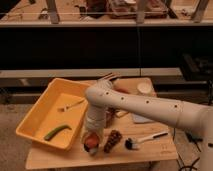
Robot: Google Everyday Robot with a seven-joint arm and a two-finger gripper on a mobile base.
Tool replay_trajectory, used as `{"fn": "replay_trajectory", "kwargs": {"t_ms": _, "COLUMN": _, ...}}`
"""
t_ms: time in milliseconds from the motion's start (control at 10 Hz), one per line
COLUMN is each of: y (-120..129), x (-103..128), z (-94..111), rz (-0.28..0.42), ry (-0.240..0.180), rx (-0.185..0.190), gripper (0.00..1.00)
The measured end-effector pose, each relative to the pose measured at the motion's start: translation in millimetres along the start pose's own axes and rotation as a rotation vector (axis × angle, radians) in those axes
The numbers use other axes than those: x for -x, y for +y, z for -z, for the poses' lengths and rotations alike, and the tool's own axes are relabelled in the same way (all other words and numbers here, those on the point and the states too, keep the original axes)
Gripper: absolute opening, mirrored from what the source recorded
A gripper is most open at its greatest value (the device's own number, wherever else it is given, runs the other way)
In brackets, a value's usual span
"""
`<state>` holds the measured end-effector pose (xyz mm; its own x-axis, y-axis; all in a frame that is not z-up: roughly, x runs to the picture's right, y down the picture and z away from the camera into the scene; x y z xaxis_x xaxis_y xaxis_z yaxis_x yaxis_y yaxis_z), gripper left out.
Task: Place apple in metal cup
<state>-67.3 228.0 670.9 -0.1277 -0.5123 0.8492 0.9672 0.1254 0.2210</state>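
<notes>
Gripper (pixel 91 136) (grip state unclear) low over table's front edge; orange-red apple (pixel 90 143) beneath.

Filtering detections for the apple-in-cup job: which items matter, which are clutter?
Job: small orange-red apple; shiny metal cup around it; pincer directly above them.

Clutter: yellow plastic tray; long green vegetable; fork; dark brush; brown pine cone; white cup.

1 gripper (pixel 91 136) low at table (pixel 75 156) front. 1 apple (pixel 90 143), 1 yellow bin (pixel 39 111) w/ 1 green veg (pixel 56 132) + 1 fork (pixel 70 105). 1 brush (pixel 145 139), 1 white cup (pixel 145 88), 1 dark cone (pixel 112 141).
</notes>
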Motion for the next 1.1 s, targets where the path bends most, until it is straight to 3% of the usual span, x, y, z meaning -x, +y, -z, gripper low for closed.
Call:
{"fn": "replay_trajectory", "kwargs": {"t_ms": 200, "y": -3.6, "x": 0.5, "z": -1.8, "rz": 0.01, "ry": -0.005, "rx": 0.006, "gripper": 0.77}}
{"fn": "replay_trajectory", "kwargs": {"t_ms": 300, "y": -2.2, "x": 1.5, "z": -2.6, "rz": 0.01, "ry": -0.008, "rx": 0.009, "gripper": 0.8}}
{"fn": "replay_trajectory", "kwargs": {"t_ms": 900, "y": -0.8, "x": 3.9, "z": -9.4, "rz": 0.022, "ry": -0.027, "rx": 0.036, "gripper": 0.8}}
{"fn": "replay_trajectory", "kwargs": {"t_ms": 1100, "y": 3.3, "x": 4.3, "z": -8.0, "rz": 0.015, "ry": -0.025, "rx": 0.028, "gripper": 0.8}}
